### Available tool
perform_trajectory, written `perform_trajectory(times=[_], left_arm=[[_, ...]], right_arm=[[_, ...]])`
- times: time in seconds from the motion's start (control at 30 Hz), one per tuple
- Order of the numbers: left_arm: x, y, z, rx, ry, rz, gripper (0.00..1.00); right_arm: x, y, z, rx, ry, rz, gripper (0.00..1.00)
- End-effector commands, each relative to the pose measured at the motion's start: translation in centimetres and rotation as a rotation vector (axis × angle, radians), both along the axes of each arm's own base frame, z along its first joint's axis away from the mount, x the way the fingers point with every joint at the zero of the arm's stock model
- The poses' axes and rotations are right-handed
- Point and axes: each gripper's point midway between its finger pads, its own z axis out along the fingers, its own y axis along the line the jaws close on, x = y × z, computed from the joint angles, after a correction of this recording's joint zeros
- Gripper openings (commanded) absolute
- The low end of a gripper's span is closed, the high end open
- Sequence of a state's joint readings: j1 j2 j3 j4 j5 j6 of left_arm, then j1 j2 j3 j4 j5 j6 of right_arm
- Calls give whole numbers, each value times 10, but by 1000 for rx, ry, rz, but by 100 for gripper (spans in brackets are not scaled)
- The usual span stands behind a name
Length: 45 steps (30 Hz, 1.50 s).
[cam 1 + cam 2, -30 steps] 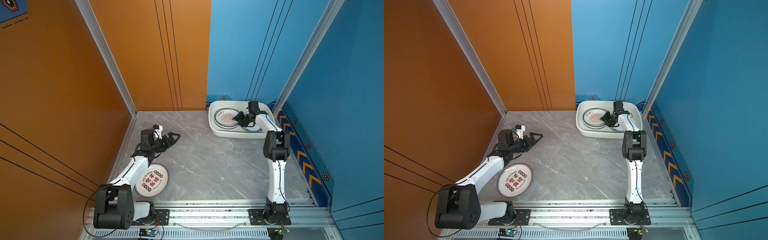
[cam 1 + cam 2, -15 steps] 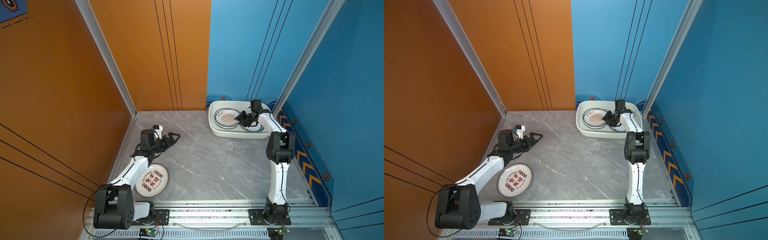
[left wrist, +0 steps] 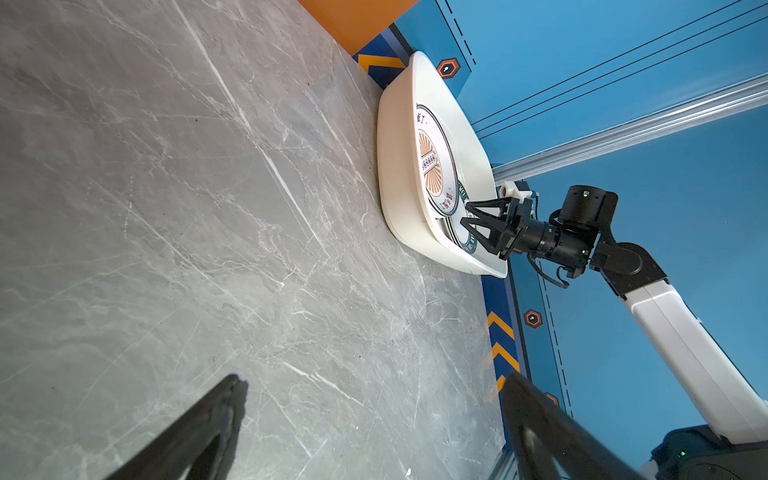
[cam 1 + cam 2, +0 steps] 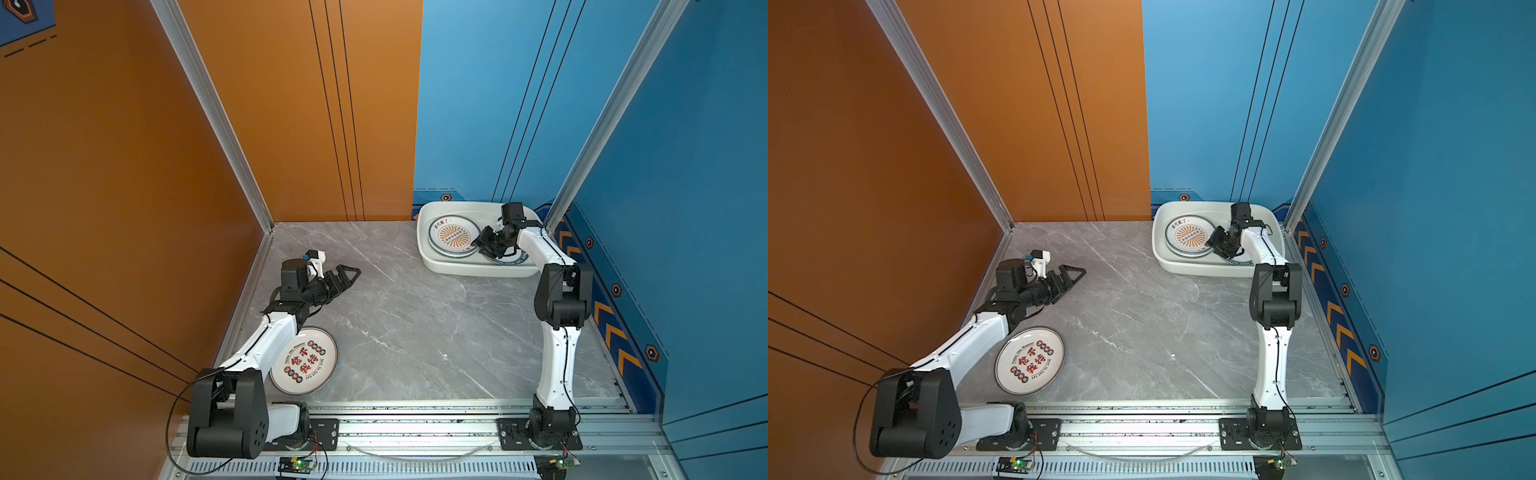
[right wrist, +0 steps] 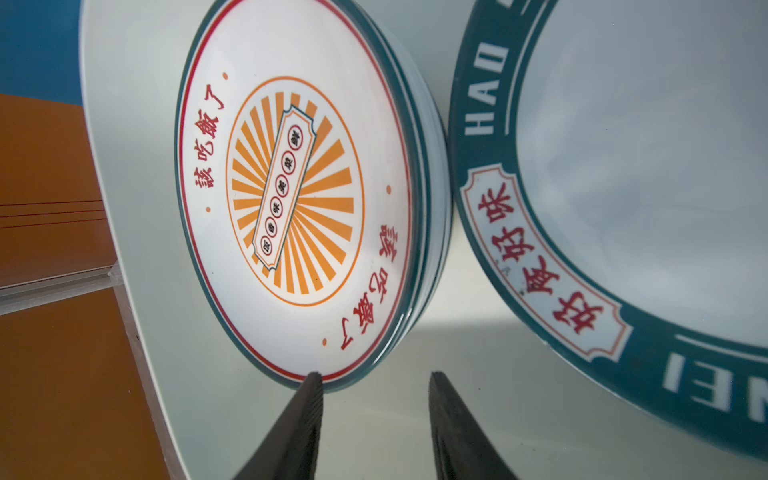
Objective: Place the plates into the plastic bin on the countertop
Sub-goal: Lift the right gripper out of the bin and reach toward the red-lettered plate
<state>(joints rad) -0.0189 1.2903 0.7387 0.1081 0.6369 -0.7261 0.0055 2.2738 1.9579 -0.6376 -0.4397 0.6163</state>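
The white plastic bin [image 4: 469, 270] [image 4: 1200, 268] [image 3: 395, 166] stands at the back right of the grey countertop [image 4: 415, 324]. In it lies a stack of plates topped by an orange sunburst plate [image 4: 453, 236] [image 4: 1190, 236] [image 5: 291, 195]. Beside the stack lies a dark-green lettered-rim plate [image 4: 505, 261] [image 5: 540, 270]. My right gripper [image 4: 478, 243] [image 4: 1212, 243] [image 5: 374, 376] hangs inside the bin between the two, open and empty, with one fingertip at the sunburst plate's rim. My left gripper [image 4: 353, 272] [image 4: 1079, 272] [image 3: 374, 378] is wide open over bare countertop. Another plate [image 4: 305, 361] [image 4: 1032, 359], printed with red and black characters, lies at the front left, partly under my left arm.
Orange wall panels close the left side and the left half of the back, and blue panels the right side and the right half of the back. An aluminium rail [image 4: 415, 415] carrying both arm bases runs along the front edge. The bin sits tight in the back right corner.
The right arm's elbow has shifted slightly to the right and nearer; its gripper stays in the bin. The left arm has not moved.
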Motion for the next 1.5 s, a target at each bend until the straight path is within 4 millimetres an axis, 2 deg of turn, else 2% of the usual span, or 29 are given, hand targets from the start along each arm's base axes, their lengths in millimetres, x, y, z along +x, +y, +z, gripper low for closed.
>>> perform_trajectory(times=[0.0, 0.1, 0.27, 0.4, 0.5, 0.63, 0.73, 0.9, 0.93, 1.0, 1.1, 1.23, 1.3, 1.33, 1.47], left_arm=[[-5, 0, 3, -1, -10, -9, 98], [-7, 2, 5, 12, -9, 0, 98], [-8, 18, 4, 39, 24, 58, 98], [-7, 38, 7, -3, 37, 121, 98], [-9, 58, 14, -25, 29, 183, 98], [-15, 84, 26, -24, 9, 261, 98], [-19, 99, 32, -14, 3, 300, 98], [-23, 113, 34, -15, 12, 330, 98], [-24, 115, 34, -16, 12, 336, 98], [-25, 117, 34, -16, 12, 344, 98], [-26, 118, 35, -16, 14, 344, 98], [-27, 118, 33, -14, 20, 343, 98], [-28, 119, 30, -14, 26, 345, 98], [-29, 119, 29, -14, 27, 346, 98], [-29, 119, 26, -14, 31, 349, 98]], right_arm=[[-10, -4, 28, -20, -46, 13, 45], [-22, 9, 51, -8, -112, 46, 45], [-64, 44, 98, -31, -221, 149, 45], [-106, 96, 126, 18, -281, 265, 46], [-139, 141, 127, 80, -298, 341, 46], [-178, 203, 107, 161, -282, 429, 46], [-200, 246, 88, 205, -254, 489, 46], [-224, 310, 56, 280, -204, 570, 46], [-239, 331, 50, 299, -184, 608, 46], [-250, 355, 37, 320, -159, 648, 45], [-265, 383, 20, 334, -127, 693, 45], [-283, 409, 6, 355, -95, 741, 45], [-291, 419, 6, 361, -89, 760, 45], [-295, 421, -8, 351, -66, 764, 45], [-310, 433, -18, 354, -41, 783, 45]])
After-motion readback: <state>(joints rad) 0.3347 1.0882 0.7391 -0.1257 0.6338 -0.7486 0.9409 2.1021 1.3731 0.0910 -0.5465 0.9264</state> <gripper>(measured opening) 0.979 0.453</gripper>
